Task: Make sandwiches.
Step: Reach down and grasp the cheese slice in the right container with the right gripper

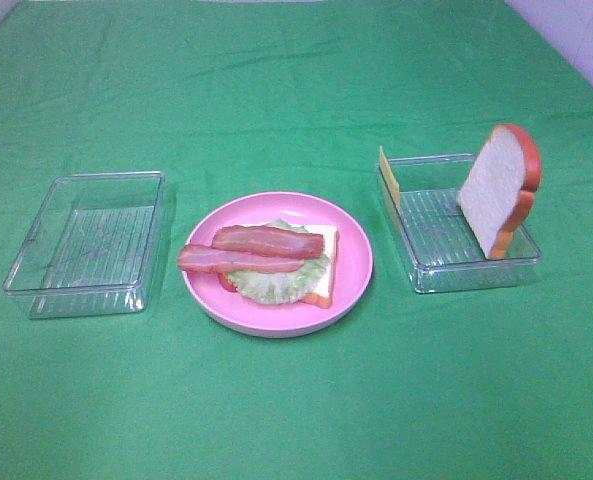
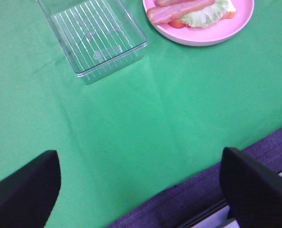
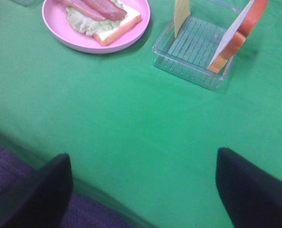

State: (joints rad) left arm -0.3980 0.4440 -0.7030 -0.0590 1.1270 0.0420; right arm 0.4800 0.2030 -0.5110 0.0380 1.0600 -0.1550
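Note:
A half-built sandwich lies on the round pink plate (image 1: 354,272): a white bread slice (image 1: 325,250) with orange-brown crust, a green lettuce leaf (image 1: 276,283) on it, and two bacon strips (image 1: 251,250) on top. A second bread slice (image 1: 496,188) stands on edge in the right clear tray (image 1: 456,272). A thin yellow cheese square (image 1: 389,178) leans on that tray's far left wall. My left gripper (image 2: 140,159) and right gripper (image 3: 143,156) are open and empty, well above the cloth's near edge. Neither shows in the high view.
An empty clear tray (image 1: 86,245) stands left of the plate. Green cloth (image 1: 296,400) covers the table. A dark purple table edge (image 2: 217,185) runs under both grippers, and it also shows in the right wrist view (image 3: 17,166).

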